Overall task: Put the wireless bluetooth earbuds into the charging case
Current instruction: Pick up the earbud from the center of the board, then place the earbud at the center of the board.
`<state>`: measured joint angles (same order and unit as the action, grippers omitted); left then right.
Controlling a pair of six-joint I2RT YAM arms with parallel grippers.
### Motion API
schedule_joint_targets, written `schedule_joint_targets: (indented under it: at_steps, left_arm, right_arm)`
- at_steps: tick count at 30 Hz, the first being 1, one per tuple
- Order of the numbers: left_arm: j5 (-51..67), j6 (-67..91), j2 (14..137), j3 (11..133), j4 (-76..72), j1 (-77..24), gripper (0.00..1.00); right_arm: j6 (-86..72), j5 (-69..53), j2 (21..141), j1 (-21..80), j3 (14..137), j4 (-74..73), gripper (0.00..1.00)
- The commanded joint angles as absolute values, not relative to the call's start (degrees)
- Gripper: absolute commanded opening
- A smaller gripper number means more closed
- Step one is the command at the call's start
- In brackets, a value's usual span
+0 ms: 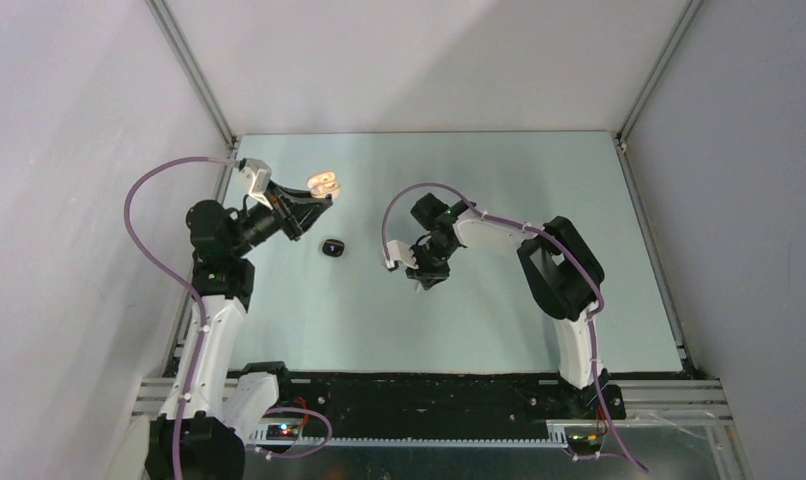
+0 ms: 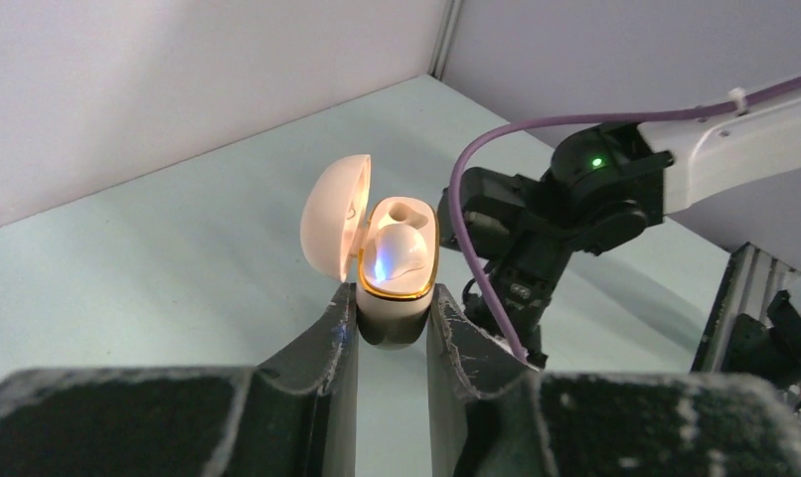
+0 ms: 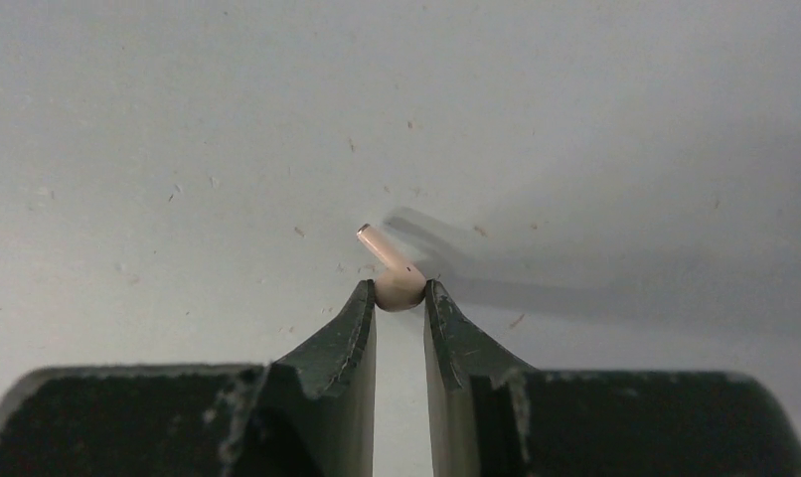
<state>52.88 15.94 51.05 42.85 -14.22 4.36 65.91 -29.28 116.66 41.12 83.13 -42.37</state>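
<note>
Earbud (image 3: pixel 397 282) in right hand (image 3: pixel 400 294), charging case (image 2: pixel 397 288) open

Pale green table (image 1: pixel 479 340), grey walls (image 1: pixel 409 60)

A pale green table top (image 1: pixel 499 180) fills the top view, enclosed by plain grey-white walls (image 1: pixel 419 60). Two aluminium corner posts rise from its far corners, one at 11 o'clock (image 1: pixel 194 75) and one at 1 o'clock (image 1: pixel 664 65). A small dark rounded object (image 1: pixel 332 247) with a pale spot lies on the table at 9 o'clock from its middle; what it is cannot be told. A black rail (image 1: pixel 429 395) runs along the 6 o'clock edge. Tiny specks (image 3: pixel 299 232) dot the surface in the right wrist view.
</note>
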Motion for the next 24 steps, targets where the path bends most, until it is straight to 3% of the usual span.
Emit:
schedule_joint_targets:
  at_steps: [1, 6, 16, 20, 24]
  left_arm:
    - [52.15, 12.34, 52.99, 42.07, -15.24, 3.13, 0.00]
    - [49.73, 6.75, 56.39, 41.50, -15.42, -0.44, 0.00]
    - [47.35, -4.14, 61.08, 39.43, -18.25, -12.45, 0.00]
    - [48.02, -11.07, 60.75, 37.56, -18.83, -14.20, 0.00]
    - [45.91, -17.37, 59.12, 35.65, -18.87, -16.10, 0.00]
  right_arm:
    - [56.43, -25.39, 110.38, 41.50, 86.11, -45.31, 0.07]
    - [51.37, -13.64, 101.86, 43.38, 86.66, -46.16, 0.00]
    - [47.89, 4.37, 88.79, 45.88, 94.81, -43.20, 0.00]
    - [40.53, 2.33, 94.69, 46.05, 108.08, -56.43, 0.00]
    - [28.12, -4.85, 105.77, 45.79, 127.87, -78.99, 0.00]
